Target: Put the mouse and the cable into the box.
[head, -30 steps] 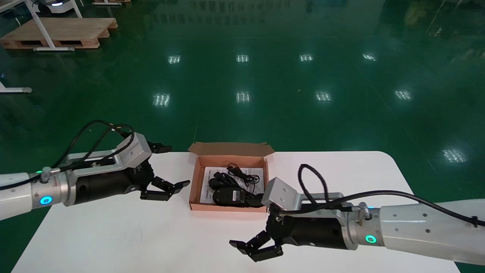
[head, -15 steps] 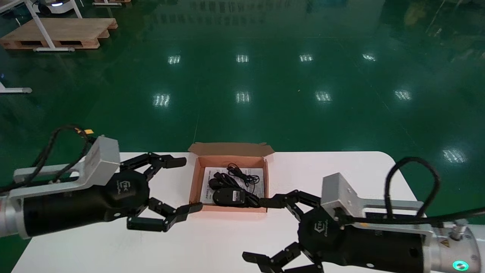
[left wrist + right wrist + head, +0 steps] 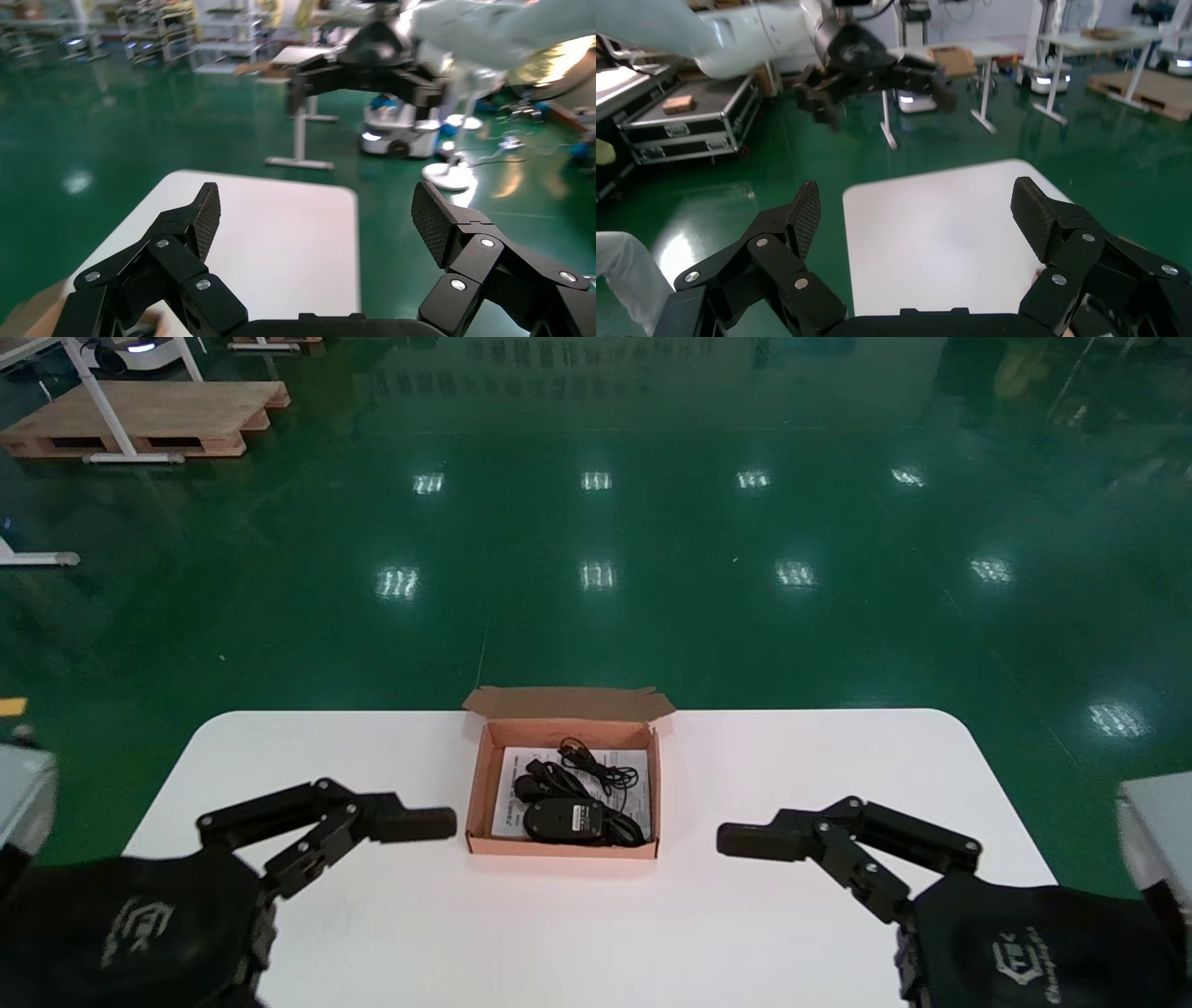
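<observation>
Packing looks finished at the white rounded counter (image 3: 792,756): the black computer mouse (image 3: 562,820) lies on a white printed sheet (image 3: 507,803) inside the shallow brown cardboard box (image 3: 480,784), with the thin black cable (image 3: 596,770) bundled loosely just behind it, all within the walls. The left gripper (image 3: 318,214) hangs over the counter's near left, jaws spread wide and empty, well apart from the box. The right gripper (image 3: 919,210) mirrors it on the near right, equally wide open and holding nothing. Both items appear loaded; only the box's flap stands open, which the task does not cover.
</observation>
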You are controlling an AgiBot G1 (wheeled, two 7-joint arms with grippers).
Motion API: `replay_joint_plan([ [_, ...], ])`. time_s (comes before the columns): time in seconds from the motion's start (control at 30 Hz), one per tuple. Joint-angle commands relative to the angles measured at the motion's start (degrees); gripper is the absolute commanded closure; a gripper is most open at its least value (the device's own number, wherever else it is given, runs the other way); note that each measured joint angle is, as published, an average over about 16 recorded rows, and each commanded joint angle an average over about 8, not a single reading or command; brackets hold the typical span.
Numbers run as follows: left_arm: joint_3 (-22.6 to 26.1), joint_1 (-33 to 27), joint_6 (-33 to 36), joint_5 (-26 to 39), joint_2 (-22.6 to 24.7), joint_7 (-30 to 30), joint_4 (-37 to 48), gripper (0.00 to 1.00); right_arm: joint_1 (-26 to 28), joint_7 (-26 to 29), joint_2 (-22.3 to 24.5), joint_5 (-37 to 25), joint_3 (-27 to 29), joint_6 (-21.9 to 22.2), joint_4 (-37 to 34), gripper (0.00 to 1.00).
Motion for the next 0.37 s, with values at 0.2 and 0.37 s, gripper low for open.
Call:
replay_joint_plan([
  [0.2, -1.92, 1.51, 2.76, -2.53, -1.06, -0.68, -1.78, 0.0, -1.01, -0.32, 1.49, 2.98, 1.72, -1.69, 0.63, 0.0],
  [0.37, -1.62, 1.27, 2.29, -2.1, -0.89, -0.58, -1.47, 0.0, -0.89, -0.32, 1.23, 2.41, 1.42, -1.41, 0.56, 0.0],
])
